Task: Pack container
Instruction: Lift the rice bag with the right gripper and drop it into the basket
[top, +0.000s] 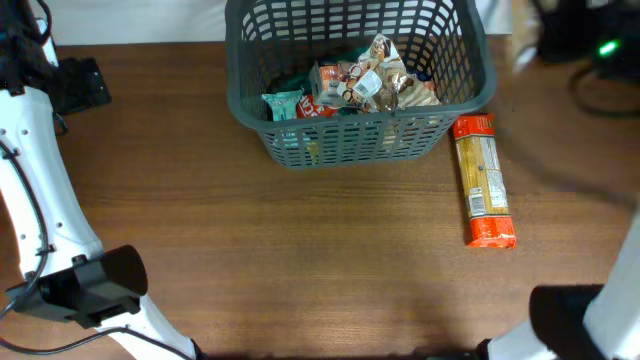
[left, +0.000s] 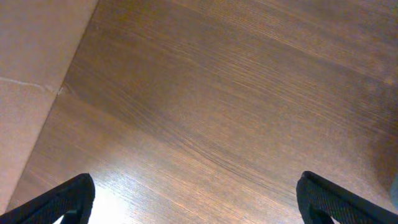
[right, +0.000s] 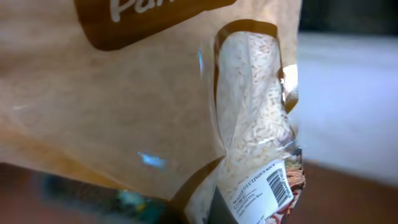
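The container (top: 352, 138), a dark grey slotted basket, stands at the table's far middle and holds several snack packets (top: 365, 85). My left gripper (left: 196, 196) is open and empty over bare wood, with only its two black fingertips showing. A brown paper bag of white rice (right: 155, 106) with a clear window fills the right wrist view, very close to the camera. A dark finger (right: 219, 209) shows under the bag, so my right gripper appears shut on it. Only a blurred bit of the rice bag shows at the top right of the overhead view.
A long orange packet (top: 484, 182) lies flat on the table just right of the basket. My left arm (top: 95, 285) is at the near left and my right arm (top: 565, 315) at the near right. Dark gear (top: 80, 85) sits at the far left.
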